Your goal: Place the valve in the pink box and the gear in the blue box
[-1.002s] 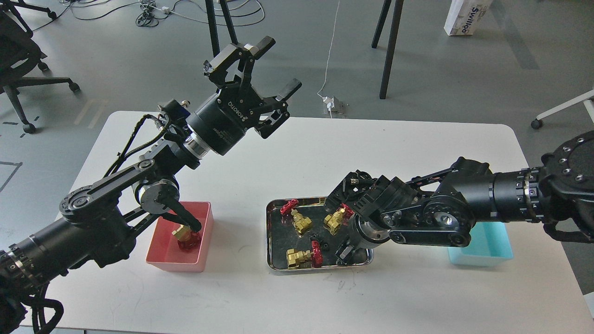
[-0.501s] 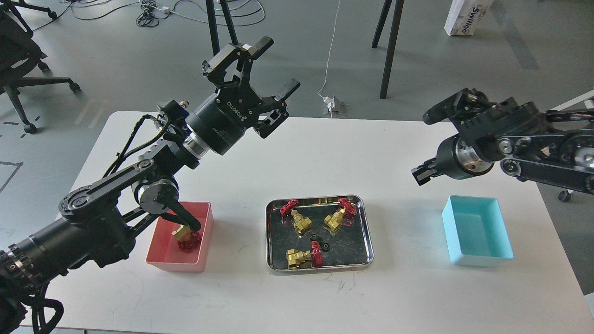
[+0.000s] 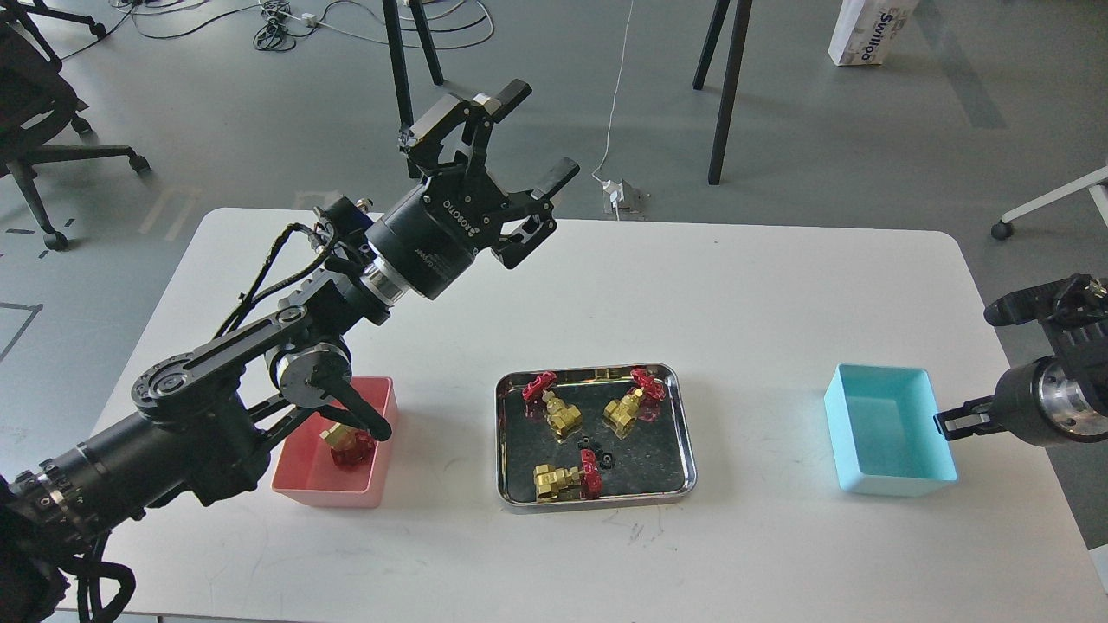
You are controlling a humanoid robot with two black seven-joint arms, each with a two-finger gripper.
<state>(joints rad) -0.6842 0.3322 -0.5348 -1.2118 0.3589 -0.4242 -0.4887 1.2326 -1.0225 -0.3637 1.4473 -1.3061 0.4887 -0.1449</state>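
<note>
Three brass valves with red handwheels (image 3: 558,414) lie in the steel tray (image 3: 597,504) at the table's middle. A small cluster of black gears (image 3: 594,451) lies among them. A further valve (image 3: 346,442) lies in the pink box (image 3: 329,494) at the left. The blue box (image 3: 892,483) at the right shows no contents. My left gripper (image 3: 537,130) is open and empty, held high over the table's far side. My right gripper (image 3: 971,368) comes in at the right edge beside the blue box, with its fingers apart and nothing visible between them.
My left forearm and elbow (image 3: 312,372) hang over the pink box's far side. Beyond the white table (image 3: 736,285) are chair legs, cables and a power strip on the floor.
My right gripper left the tray, rose, and swung right to beside the blue box. My left gripper shifted slightly right. The valves and gears have not moved.
</note>
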